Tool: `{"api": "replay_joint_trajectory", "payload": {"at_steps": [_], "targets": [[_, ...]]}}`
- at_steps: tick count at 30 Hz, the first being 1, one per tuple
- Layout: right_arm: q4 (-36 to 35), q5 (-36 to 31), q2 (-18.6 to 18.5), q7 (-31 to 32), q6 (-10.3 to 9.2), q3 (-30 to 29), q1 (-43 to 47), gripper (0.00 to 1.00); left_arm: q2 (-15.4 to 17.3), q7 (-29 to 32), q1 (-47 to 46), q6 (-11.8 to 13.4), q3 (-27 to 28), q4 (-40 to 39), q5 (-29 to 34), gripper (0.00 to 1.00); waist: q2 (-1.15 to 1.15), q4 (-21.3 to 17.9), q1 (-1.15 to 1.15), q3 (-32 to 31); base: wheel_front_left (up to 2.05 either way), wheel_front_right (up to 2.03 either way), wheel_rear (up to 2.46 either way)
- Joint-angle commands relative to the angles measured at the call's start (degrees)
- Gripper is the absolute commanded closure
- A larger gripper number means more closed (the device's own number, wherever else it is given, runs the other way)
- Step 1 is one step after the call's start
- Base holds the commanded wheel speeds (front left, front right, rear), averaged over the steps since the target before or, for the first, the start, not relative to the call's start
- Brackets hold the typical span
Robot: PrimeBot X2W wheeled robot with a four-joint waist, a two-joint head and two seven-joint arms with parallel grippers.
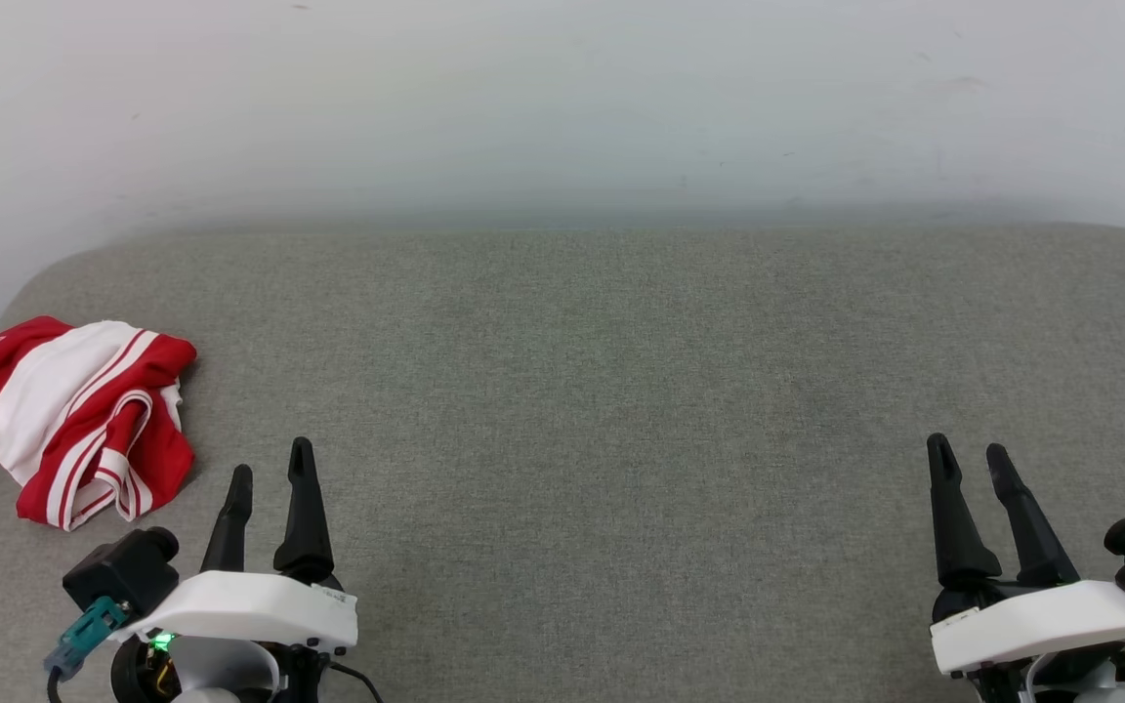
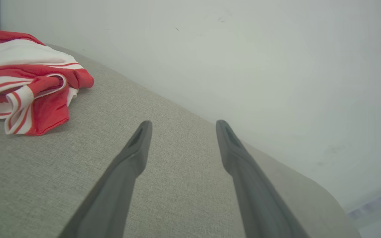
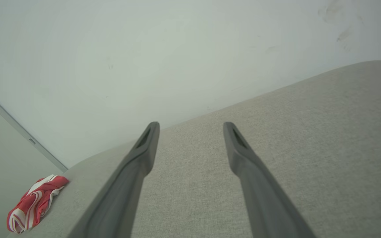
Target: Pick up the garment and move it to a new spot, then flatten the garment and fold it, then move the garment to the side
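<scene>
The garment (image 1: 74, 415) lies crumpled in a red and white heap at the far left of the grey fabric surface (image 1: 602, 391), partly hanging over its left edge; no lettering shows. It also appears in the left wrist view as the garment (image 2: 21, 82) at the upper left, and small in the right wrist view as the garment (image 3: 35, 203) at the lower left. My left gripper (image 1: 270, 469) stands open just right of the heap, apart from it, with nothing between its fingers. My right gripper (image 1: 968, 454) is open at the lower right, far from the cloth.
A pale wall (image 1: 562, 98) rises straight behind the grey surface. The surface has rounded back corners (image 1: 45, 278), and its left edge runs just beside the heap. A wide stretch of bare fabric lies between the two grippers.
</scene>
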Motion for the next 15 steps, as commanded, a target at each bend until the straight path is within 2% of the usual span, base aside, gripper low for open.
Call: {"api": "replay_joint_trajectory", "payload": {"at_steps": [1, 15], "targets": [[-0.6, -1.2, 0.0, -0.5, 0.01, 0.1, -0.1, 0.00, 0.2, -0.4, 0.0, 0.3, -0.1, -0.8, 1.2, 0.00, 0.00, 0.0, 0.00, 0.0, 0.00, 0.00, 0.00], [-1.3, -10.6, 0.0, -2.7, 0.00, 0.6, 0.4, 0.00, 0.2, -2.5, 0.5, 1.3, -1.6, -1.6, 10.4, 0.00, 0.00, 0.1, 0.00, 0.2, 0.00, 0.00, 0.00]]}}
